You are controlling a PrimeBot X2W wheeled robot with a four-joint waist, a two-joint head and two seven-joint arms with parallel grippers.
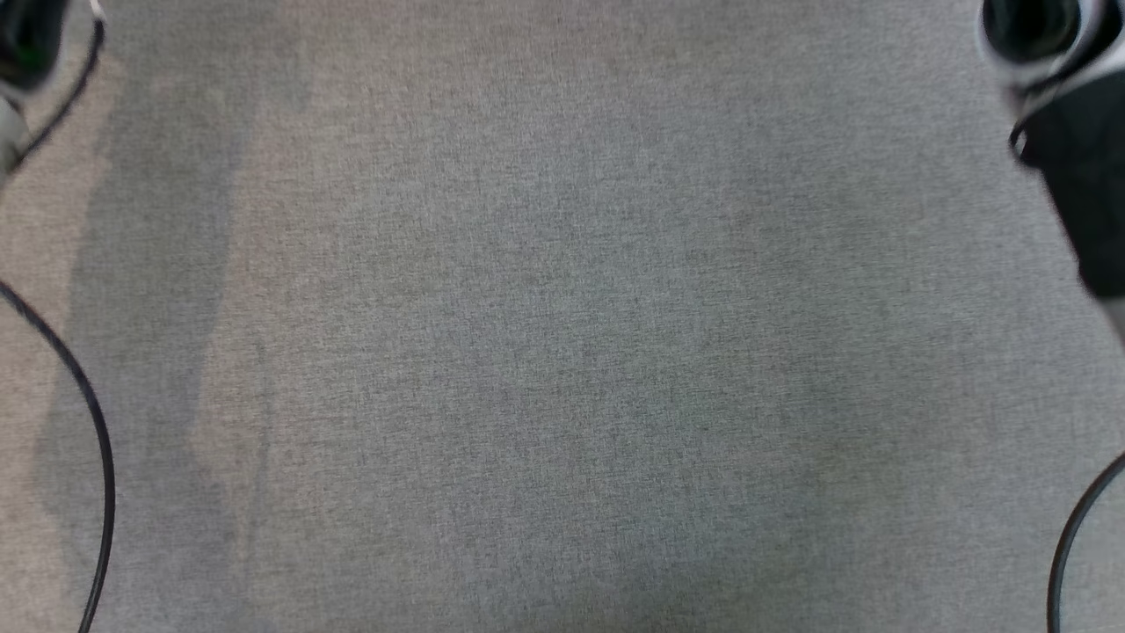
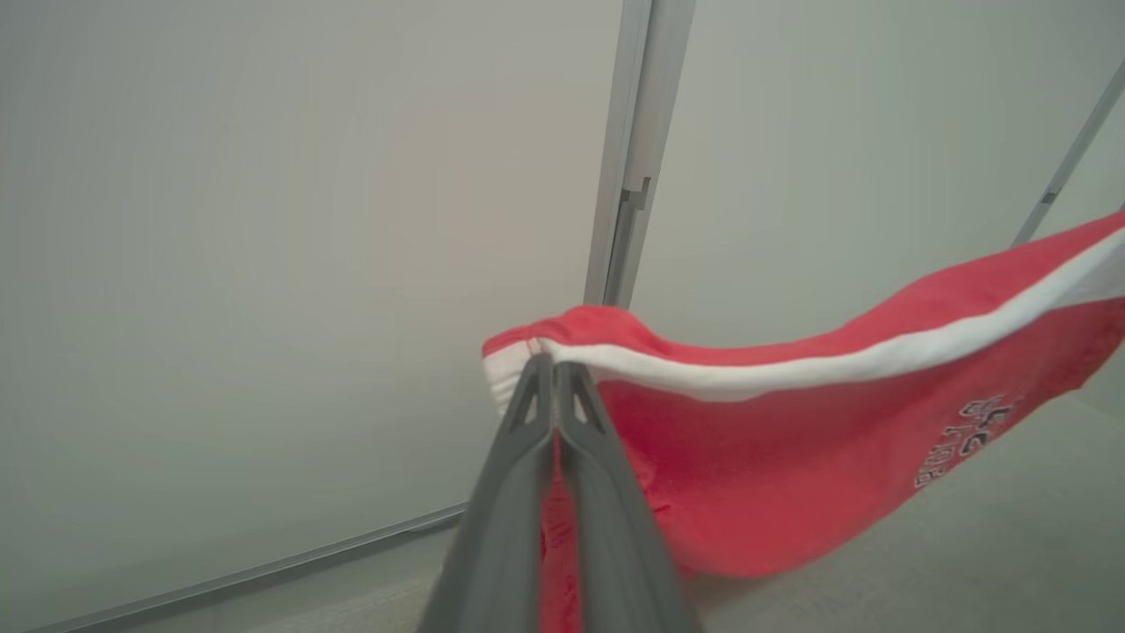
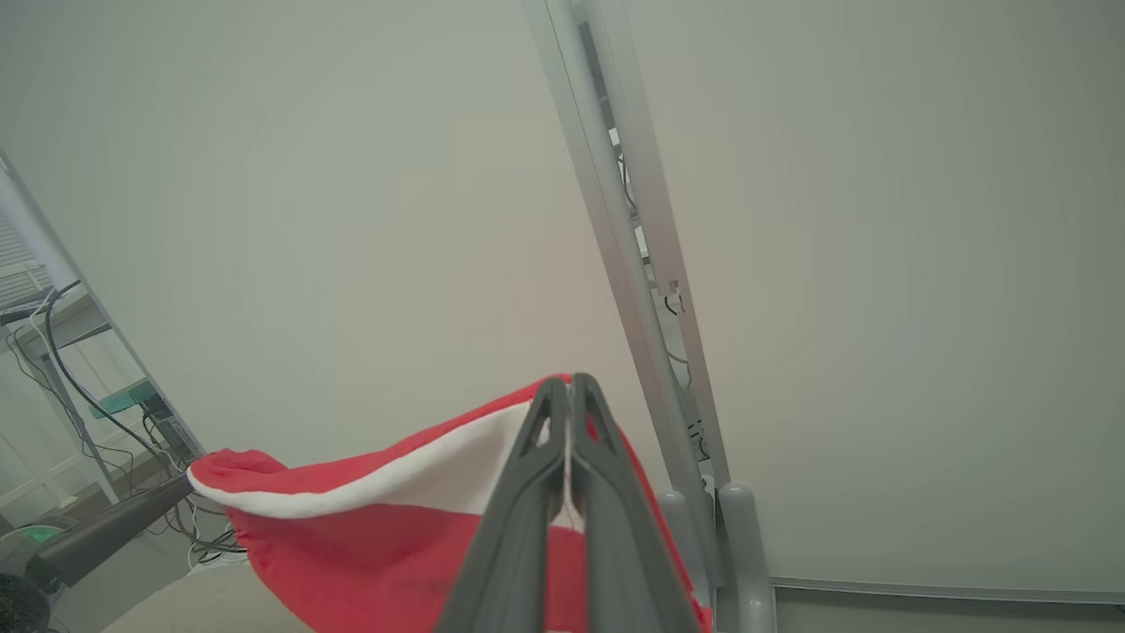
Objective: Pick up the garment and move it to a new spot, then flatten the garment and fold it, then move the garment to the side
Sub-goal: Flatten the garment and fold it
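The garment (image 2: 791,440) is red with a white band along its top edge and dark lettering near one corner. It hangs in the air, stretched between my two grippers. In the left wrist view my left gripper (image 2: 555,374) is shut on one end of the white band. In the right wrist view my right gripper (image 3: 569,387) is shut on the other end of the garment (image 3: 369,527), which sags away to the left toward a dark finger (image 3: 105,527) at its far corner. The lower part of the garment is out of view.
The head view looks down on a grey cloth-covered table (image 1: 562,352), with dark arm parts at the top left (image 1: 26,44) and top right (image 1: 1077,149) and black cables (image 1: 92,422) at both sides. Pale wall panels with a metal post (image 3: 633,290) stand behind the garment. A rack with wires (image 3: 79,378) is at the left.
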